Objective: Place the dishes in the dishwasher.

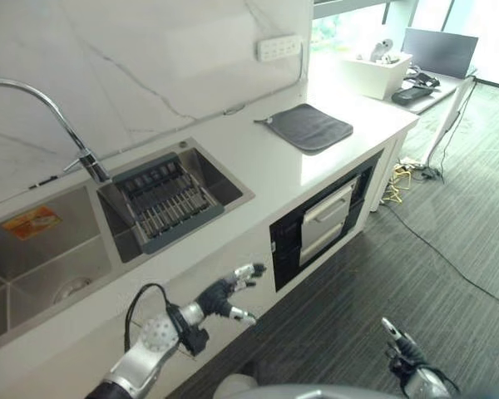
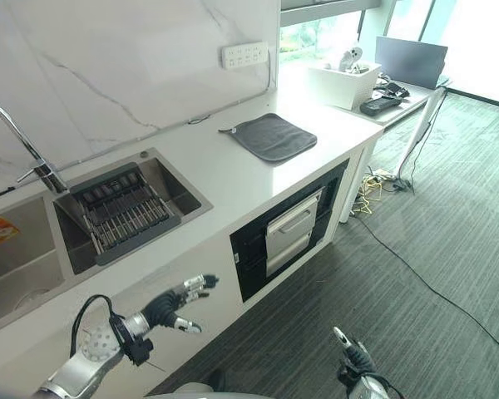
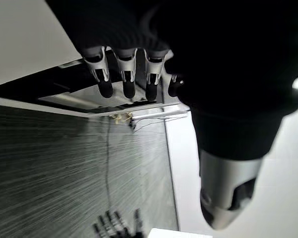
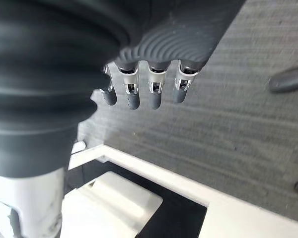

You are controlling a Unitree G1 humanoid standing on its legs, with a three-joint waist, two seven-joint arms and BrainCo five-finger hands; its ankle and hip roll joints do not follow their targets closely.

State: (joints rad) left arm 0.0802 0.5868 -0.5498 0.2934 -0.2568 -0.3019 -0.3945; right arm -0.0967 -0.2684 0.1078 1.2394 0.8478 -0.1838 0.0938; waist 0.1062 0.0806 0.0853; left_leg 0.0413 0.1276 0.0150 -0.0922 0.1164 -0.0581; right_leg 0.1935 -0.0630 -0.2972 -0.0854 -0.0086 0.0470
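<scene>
So the biggest thing here is the white stone tabletop, smooth, glossy and hard-edged. Set into its front face is the dishwasher, ahead of the left hand and a bit to its right, at about the same height: a black glass-looking surround with pale drawer fronts, closed as far as I can see. My guess is the drawer front is stiff and fairly heavy to pull, slick on the face, so the sensible place to take hold is the top lip or handle strip, not the flat panel.

Up and behind the left hand is the steel sink, brushed metal. A dark rack of thin metal bars in a plastic frame sits across its smaller basin. I can't make out any actual dishes in it. If there are some, expect them to be hard, slippery when wet and chip-prone, best pinched by the rim.

Further along the tabletop, above the dishwasher, lies a dark grey mat, soft-looking with rounded corners.

Left hand hangs just in front of the cabinet face, fingers loose and spread, holding nothing. Right hand is low over the grey striped floor, fingers relaxed, empty too.
</scene>
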